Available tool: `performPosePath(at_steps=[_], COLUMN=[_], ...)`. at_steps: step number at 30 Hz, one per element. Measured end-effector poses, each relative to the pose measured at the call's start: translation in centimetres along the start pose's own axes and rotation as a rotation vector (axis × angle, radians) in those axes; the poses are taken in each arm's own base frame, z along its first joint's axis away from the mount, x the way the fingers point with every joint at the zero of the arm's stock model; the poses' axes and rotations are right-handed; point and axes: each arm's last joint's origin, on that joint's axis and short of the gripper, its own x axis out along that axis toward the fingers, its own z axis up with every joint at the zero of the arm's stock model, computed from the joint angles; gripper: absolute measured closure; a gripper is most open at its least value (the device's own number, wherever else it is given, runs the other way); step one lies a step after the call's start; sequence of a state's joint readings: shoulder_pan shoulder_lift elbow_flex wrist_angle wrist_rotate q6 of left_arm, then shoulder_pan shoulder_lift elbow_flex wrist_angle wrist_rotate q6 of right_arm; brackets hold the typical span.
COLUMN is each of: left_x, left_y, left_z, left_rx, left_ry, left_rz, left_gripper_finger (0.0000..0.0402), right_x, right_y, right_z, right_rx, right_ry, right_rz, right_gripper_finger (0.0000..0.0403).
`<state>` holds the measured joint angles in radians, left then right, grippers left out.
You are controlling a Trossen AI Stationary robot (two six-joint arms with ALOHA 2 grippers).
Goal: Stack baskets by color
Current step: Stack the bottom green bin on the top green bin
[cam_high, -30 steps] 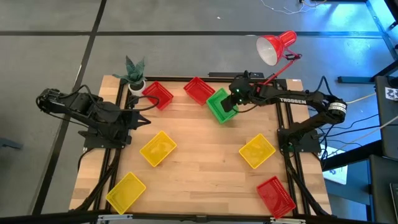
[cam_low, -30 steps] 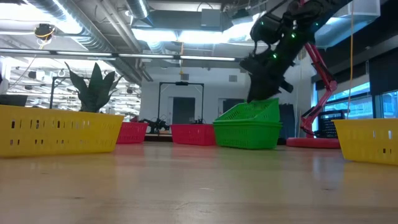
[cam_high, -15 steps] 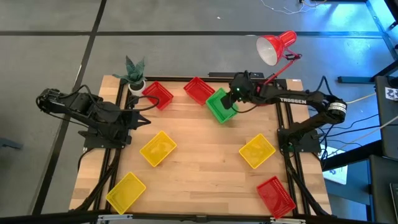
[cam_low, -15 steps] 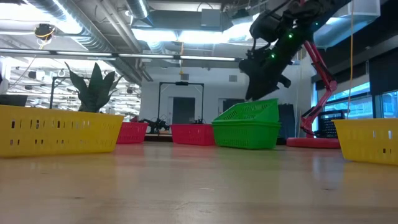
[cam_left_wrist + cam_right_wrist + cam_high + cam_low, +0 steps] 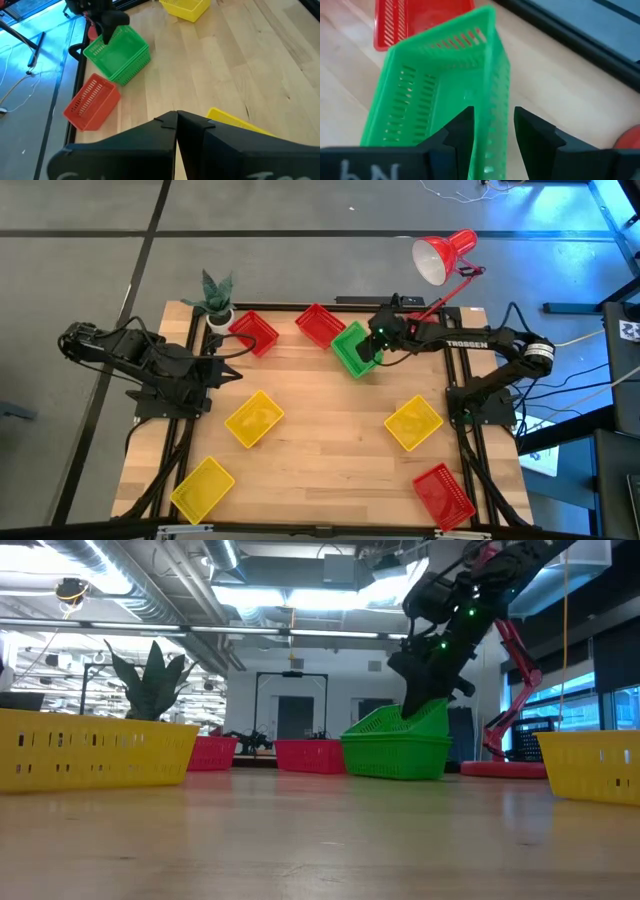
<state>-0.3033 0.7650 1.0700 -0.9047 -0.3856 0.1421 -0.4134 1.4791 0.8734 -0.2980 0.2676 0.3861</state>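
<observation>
At the table's far side an upper green basket (image 5: 350, 350) (image 5: 398, 722) lies tilted in a lower green one (image 5: 395, 758), its right end raised. My right gripper (image 5: 370, 352) (image 5: 420, 708) (image 5: 492, 112) is open and slants down over that raised end, one finger inside the wall and one outside. My left gripper (image 5: 230, 372) (image 5: 176, 116) waits shut and empty near the table's left edge. Two red baskets (image 5: 253, 332) (image 5: 320, 325) sit at the far edge and a third red basket (image 5: 443, 495) sits near right. Yellow baskets (image 5: 254, 418) (image 5: 413, 423) (image 5: 203, 487) lie singly. My right gripper straddles the upper green basket's raised side wall (image 5: 495, 90), one finger (image 5: 462, 130) inside the basket and the other finger (image 5: 535, 135) outside, slanting down from the table's right. Whether either finger touches the wall, I cannot tell. The basket's lower end rests in the green basket beneath.
A red desk lamp (image 5: 440, 258) stands behind the far right corner, its base (image 5: 500, 768) by the green baskets. A potted plant (image 5: 216, 300) is at the far left corner. Bare wood lies in the table's middle (image 5: 330, 440).
My right gripper has sunk onto the raised wall of the tilted green basket and turned slightly, its fingers staying apart. The green baskets have kept their place.
</observation>
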Motion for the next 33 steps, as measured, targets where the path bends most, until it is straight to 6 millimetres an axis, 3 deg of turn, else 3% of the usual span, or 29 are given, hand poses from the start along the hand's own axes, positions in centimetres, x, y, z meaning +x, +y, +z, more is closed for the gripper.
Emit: performPosePath(at_steps=[6, 15, 19, 28, 33], left_x=[0.0, 0.0, 0.0, 0.0, 0.0], left_y=[0.1, 0.1, 0.1, 0.1, 0.1], left_z=[0.0, 0.0, 0.0, 0.0, 0.0], left_rx=[0.000, -0.004, -0.004, -0.004, -0.004], left_ry=[0.004, 0.004, 0.003, 0.003, 0.003], left_rz=[0.023, 0.024, 0.023, 0.021, 0.020], left_gripper_finger=[0.0401, 0.0401, 0.0401, 0.0401, 0.0401], right_x=[1.0, -0.9, -1.1, 2.1, 2.8], right_y=[0.3, 1.6, 2.2, 2.7, 3.0], right_z=[-0.5, 2.7, 2.9, 1.3, 1.0], right_rx=[-0.017, -0.102, -0.149, -0.197, -0.197], right_ry=[0.028, -0.106, -0.132, -0.012, 0.015], right_rz=[-0.028, -0.052, -0.028, -0.029, 0.022], right_gripper_finger=[0.0265, 0.0265, 0.0265, 0.0265, 0.0265])
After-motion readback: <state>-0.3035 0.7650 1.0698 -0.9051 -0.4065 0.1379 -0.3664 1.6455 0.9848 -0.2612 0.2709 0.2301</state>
